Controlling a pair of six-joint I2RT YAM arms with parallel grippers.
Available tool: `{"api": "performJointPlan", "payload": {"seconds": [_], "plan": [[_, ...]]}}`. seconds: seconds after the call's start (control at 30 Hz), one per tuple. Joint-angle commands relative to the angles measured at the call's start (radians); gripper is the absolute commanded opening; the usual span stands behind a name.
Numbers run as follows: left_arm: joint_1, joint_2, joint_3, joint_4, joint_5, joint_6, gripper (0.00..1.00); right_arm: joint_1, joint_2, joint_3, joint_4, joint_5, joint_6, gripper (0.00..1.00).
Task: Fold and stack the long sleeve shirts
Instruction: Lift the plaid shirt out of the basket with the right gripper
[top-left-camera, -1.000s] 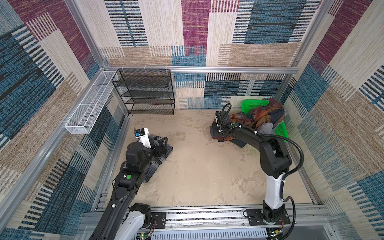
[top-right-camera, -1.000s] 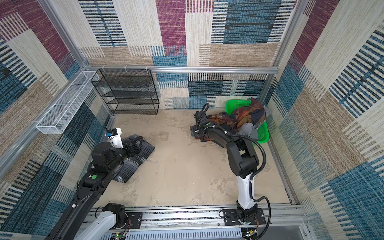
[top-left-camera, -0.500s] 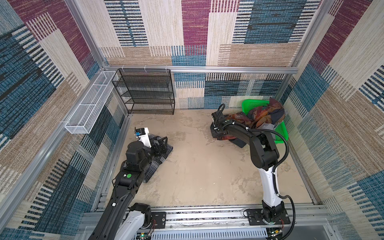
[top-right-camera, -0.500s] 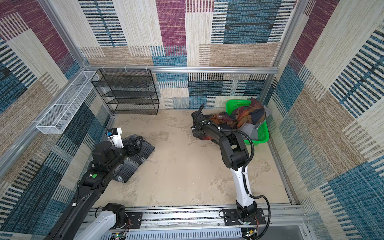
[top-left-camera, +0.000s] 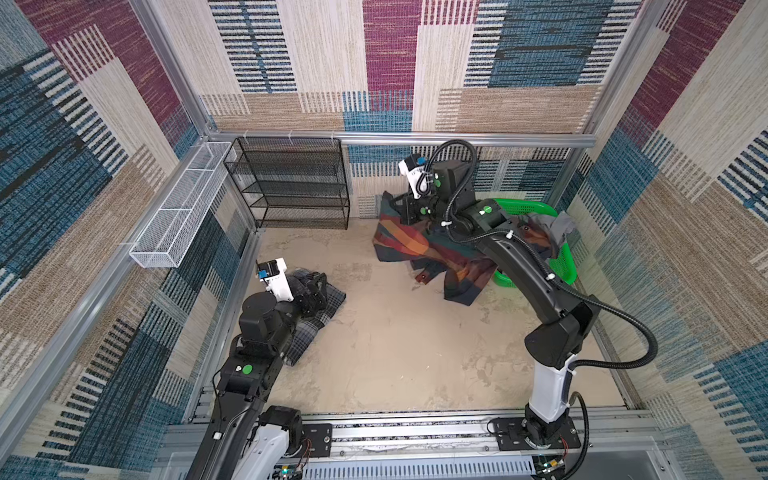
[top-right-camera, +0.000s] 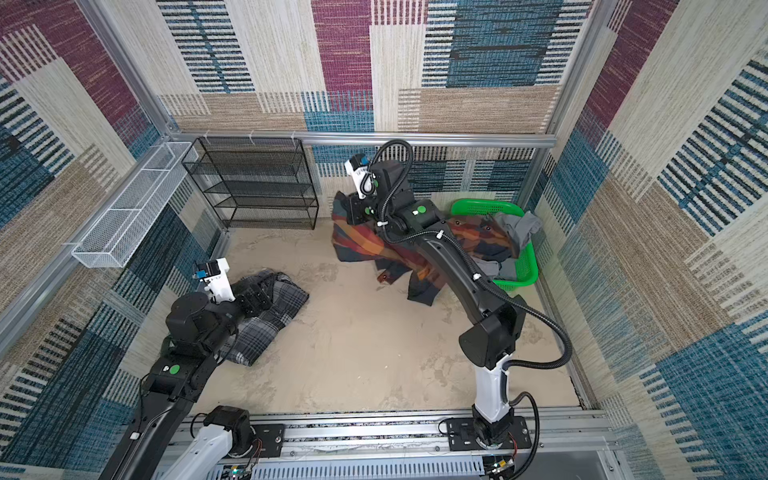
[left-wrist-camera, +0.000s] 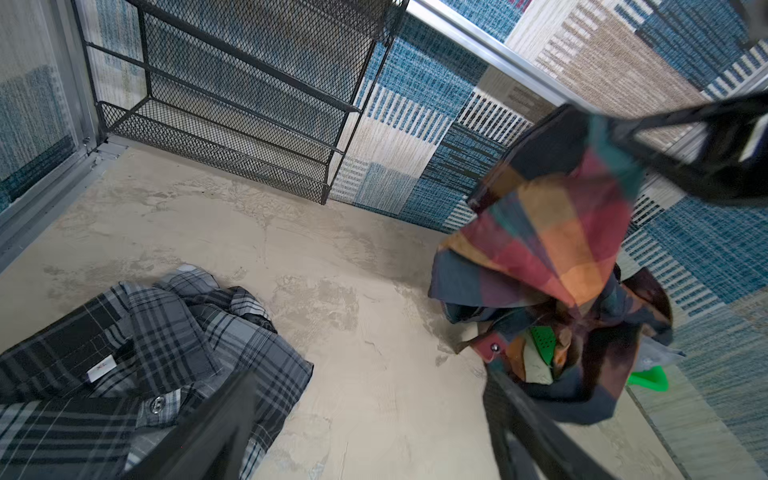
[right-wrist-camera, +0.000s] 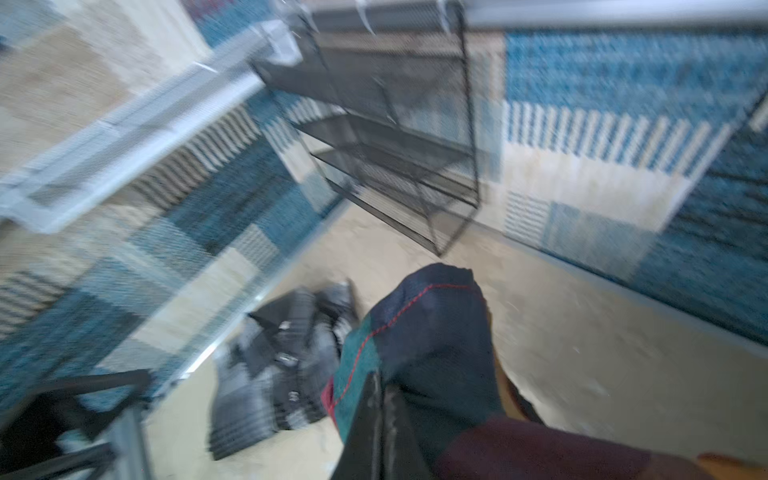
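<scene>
1. Since a second ago, our right gripper (top-right-camera: 351, 212) has closed tight on an edge of the colourful plaid shirt (top-left-camera: 409, 245) and risen from the tabletop (top-left-camera: 395, 353) to well above it. The cloth now hangs from the jaws, its far end draped over the rim of the green basket (top-left-camera: 561, 266).
2. Our left gripper (top-right-camera: 259, 297) has not shifted. Its jaws stand wide and hold nothing, well above the grey plaid shirt (top-right-camera: 282, 307), which lies crumpled by the left wall.
3. We judge the step in hand to be drawing the colourful shirt out of the basket. We should carry it up and towards the open middle until the trailing end clears the rim.
4. The right wrist view is blurred, but it shows only a navy-and-teal corner past the fingers. That is a small bite, so we should move smoothly and avoid jerks.
5. A grey garment (top-right-camera: 515, 226) lies in the basket against the shirt and could come along, or the basket could tip. Slow pulling guards against both.
6. We should set the shirt down well apart from the grey one, so that the left gripper can take a second corner.
</scene>
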Motion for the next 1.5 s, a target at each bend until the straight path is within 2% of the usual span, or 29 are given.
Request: {"api": "performJointPlan", "payload": {"seconds": [0.0, 0.1, 0.17, 0.23, 0.33, 0.5, 0.63, 0.8, 0.87, 0.93, 1.0, 1.2, 1.4, 1.47], "plan": [[-0.001, -0.021, 0.049, -0.079, -0.004, 0.03, 0.88, 0.016, 0.015, 0.211, -0.051, -0.199, 0.073, 0.0], [-0.001, -0.037, 0.089, -0.129, 0.016, 0.03, 0.87, 0.016, -0.018, 0.274, 0.034, -0.302, 0.13, 0.0], [-0.002, -0.05, 0.121, -0.166, 0.028, 0.034, 0.87, 0.016, -0.066, 0.234, 0.14, -0.398, 0.172, 0.0], [-0.004, -0.06, 0.149, -0.195, 0.042, 0.043, 0.87, 0.016, -0.11, 0.197, 0.216, -0.441, 0.219, 0.0], [-0.011, -0.083, 0.178, -0.228, 0.073, 0.063, 0.87, 0.009, -0.161, 0.124, 0.198, -0.352, 0.198, 0.0], [-0.048, -0.118, 0.185, -0.267, 0.115, 0.126, 0.87, -0.039, -0.302, -0.209, 0.295, -0.302, 0.212, 0.0], [-0.095, -0.159, 0.182, -0.322, 0.087, 0.222, 0.89, -0.094, -0.424, -0.374, 0.398, -0.322, 0.239, 0.0], [-0.164, -0.253, 0.165, -0.366, -0.097, 0.317, 0.91, -0.202, -0.498, -0.436, 0.398, -0.389, 0.267, 0.0], [-0.178, -0.308, 0.115, -0.319, -0.109, 0.339, 0.93, -0.214, -0.521, -0.467, 0.406, -0.426, 0.271, 0.0], [-0.182, -0.358, 0.05, -0.254, -0.058, 0.36, 0.94, -0.213, -0.54, -0.495, 0.416, -0.45, 0.271, 0.0], [-0.182, -0.386, 0.005, -0.21, 0.041, 0.409, 0.94, -0.216, -0.556, -0.511, 0.416, -0.472, 0.269, 0.0], [-0.19, -0.449, -0.083, -0.195, 0.378, 0.677, 0.94, -0.238, -0.572, -0.486, 0.378, -0.482, 0.252, 0.0], [-0.25, -0.414, -0.091, -0.291, 0.486, 0.79, 0.91, -0.26, -0.561, -0.464, 0.368, -0.509, 0.264, 0.0], [-0.272, -0.397, -0.094, -0.29, 0.522, 0.768, 0.91, -0.265, -0.555, -0.45, 0.365, -0.516, 0.267, 0.0]]}}
